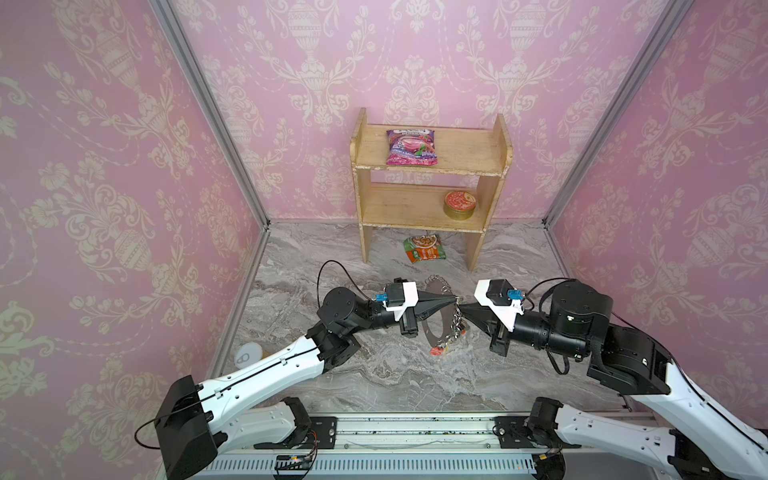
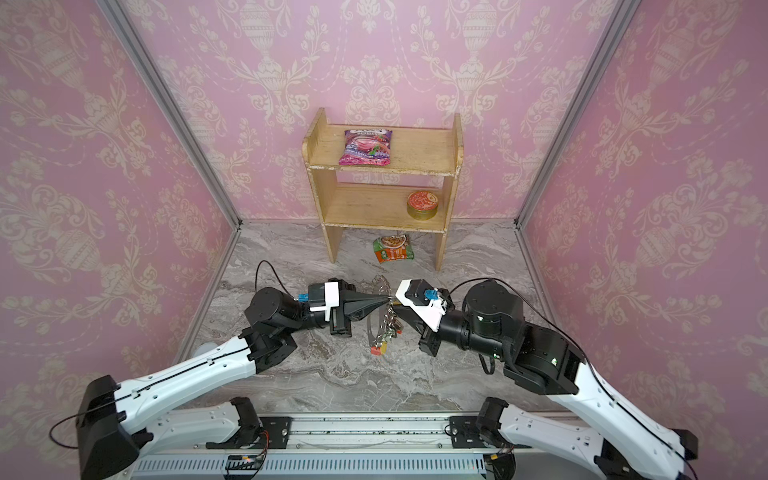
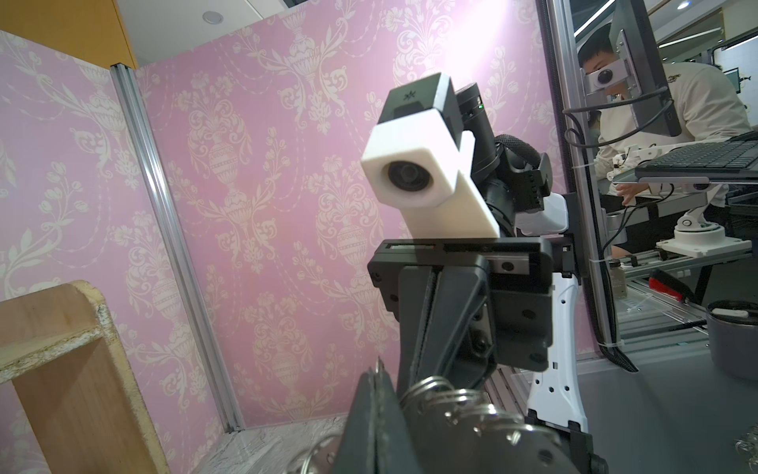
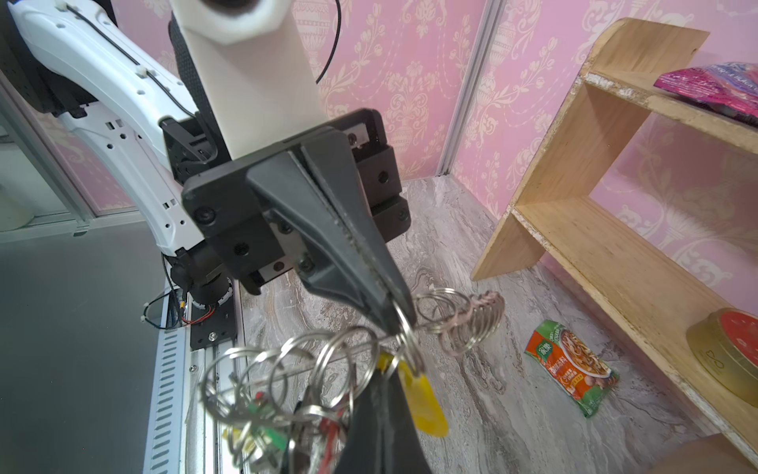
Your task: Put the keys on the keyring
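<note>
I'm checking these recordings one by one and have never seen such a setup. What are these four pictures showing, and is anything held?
Two robot arms with pincer grippers work over a marble-look tabletop. Two pictures look down from one overhead camera pair; the other two come from a camera on each arm's wrist. At the back stands a wooden shelf with a pink packet and a round tin; a green packet lies on the tabletop under it. The left gripper is shut on a silver loop of the keyring, which hangs with tagged keys at its lower end. The right gripper is shut too, against the loops; what it pinches is hidden.
</note>
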Controlling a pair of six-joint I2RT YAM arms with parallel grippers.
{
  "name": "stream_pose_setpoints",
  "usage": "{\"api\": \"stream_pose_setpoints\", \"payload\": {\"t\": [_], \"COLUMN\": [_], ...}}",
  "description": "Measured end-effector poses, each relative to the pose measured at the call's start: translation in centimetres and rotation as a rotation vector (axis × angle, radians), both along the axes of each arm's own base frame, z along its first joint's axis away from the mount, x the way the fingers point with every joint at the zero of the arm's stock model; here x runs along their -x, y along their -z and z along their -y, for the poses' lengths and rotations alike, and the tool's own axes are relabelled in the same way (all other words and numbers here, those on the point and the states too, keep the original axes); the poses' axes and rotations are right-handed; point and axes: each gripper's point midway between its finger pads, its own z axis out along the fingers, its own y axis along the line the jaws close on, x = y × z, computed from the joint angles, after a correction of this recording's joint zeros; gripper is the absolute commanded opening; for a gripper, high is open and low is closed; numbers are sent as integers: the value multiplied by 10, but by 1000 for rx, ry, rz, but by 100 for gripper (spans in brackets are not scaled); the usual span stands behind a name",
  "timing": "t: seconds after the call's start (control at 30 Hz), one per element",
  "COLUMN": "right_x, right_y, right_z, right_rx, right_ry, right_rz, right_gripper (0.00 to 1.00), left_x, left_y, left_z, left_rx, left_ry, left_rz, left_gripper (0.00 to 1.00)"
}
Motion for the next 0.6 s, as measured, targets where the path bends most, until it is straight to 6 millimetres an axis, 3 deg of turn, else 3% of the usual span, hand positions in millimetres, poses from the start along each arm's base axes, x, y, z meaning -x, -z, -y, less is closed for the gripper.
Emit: {"api": "stream_pose_setpoints", "payload": {"t": [0.27, 0.6], "right_x": [-2, 2], "right_y": [-6, 8], "right_z": [-2, 14], "right_rx": [-28, 52], "right_ry": [1, 33], "right_rz": [17, -2], "right_gripper": [0, 18], "left_x": [-1, 4], "left_y": [-6, -10], "left_z": [-1, -5], "left_rx": [37, 44], "left_ry": [14, 25], "left_rz": [-5, 5], "left_gripper": [0, 0]}}
